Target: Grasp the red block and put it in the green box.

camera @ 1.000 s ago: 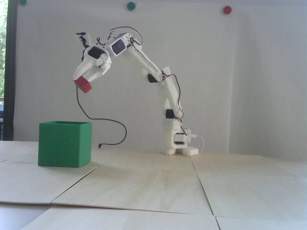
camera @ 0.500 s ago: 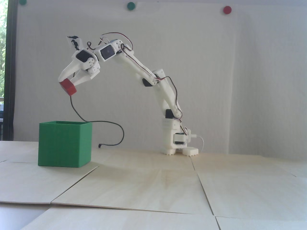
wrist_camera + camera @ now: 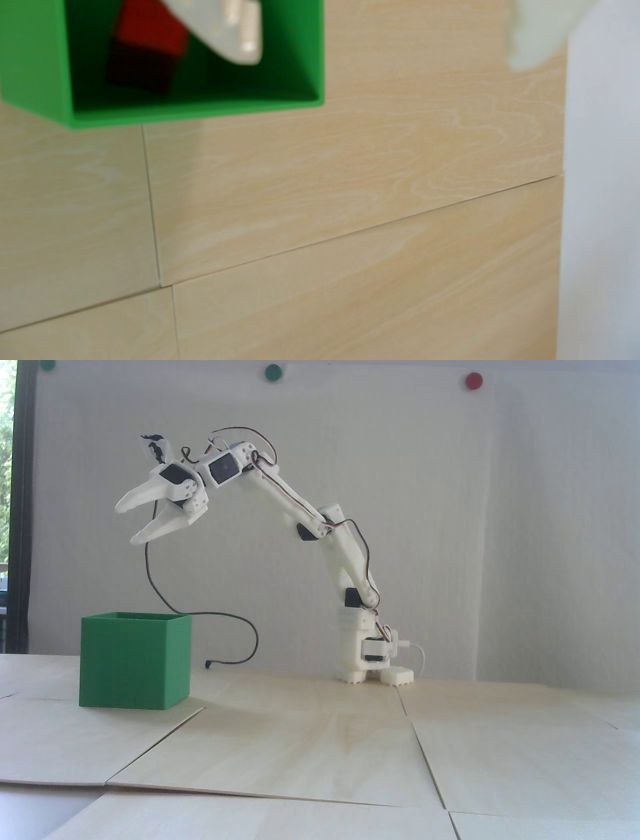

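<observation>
In the fixed view my white gripper (image 3: 126,526) hangs open high above the green box (image 3: 135,665), with nothing between its spread fingers. The red block is hidden in that view. The wrist view looks down into the green box (image 3: 194,114) at the top left, and the red block (image 3: 152,31) shows inside its walls, blurred. There my gripper (image 3: 384,60) is partly open: one fingertip (image 3: 242,52) lies over the box opening and the other sits at the top right.
A black cable (image 3: 220,617) dangles from the wrist and loops down behind the box's right corner. The arm's base (image 3: 367,660) stands at the back of the wooden panels (image 3: 320,750). A white wall (image 3: 500,535) stands behind, and the wood ends at the wrist view's right.
The gripper swung left over the green box with the red block, then opened. The block has left the jaws and now lies within the box walls.
</observation>
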### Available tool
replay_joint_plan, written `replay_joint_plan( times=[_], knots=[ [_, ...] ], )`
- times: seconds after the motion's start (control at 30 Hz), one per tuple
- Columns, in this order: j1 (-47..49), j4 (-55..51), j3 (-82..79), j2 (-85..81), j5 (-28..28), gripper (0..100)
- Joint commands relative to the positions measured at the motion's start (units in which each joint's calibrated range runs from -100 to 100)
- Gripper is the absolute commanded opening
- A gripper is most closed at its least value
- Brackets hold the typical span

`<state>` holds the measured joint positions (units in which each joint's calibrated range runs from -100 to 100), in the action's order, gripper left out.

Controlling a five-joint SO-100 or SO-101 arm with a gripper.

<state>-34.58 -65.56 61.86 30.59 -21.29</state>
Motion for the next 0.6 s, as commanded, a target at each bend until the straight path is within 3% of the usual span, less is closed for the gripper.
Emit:
replay_joint_plan(
  times=[0.0,0.1,0.27,0.37,0.57],
  knots=[
    [1.2,-3.1,5.3,-2.4,-0.3,0],
    [2.7,-10.5,6.3,-3.1,-0.3,2],
    [8.6,-34.4,13.3,-6.7,0.0,2],
    [11.9,-33.8,14.2,-9.6,0.4,2],
    [17.2,-33.9,14.2,-10.4,14.6,2]
  ],
)
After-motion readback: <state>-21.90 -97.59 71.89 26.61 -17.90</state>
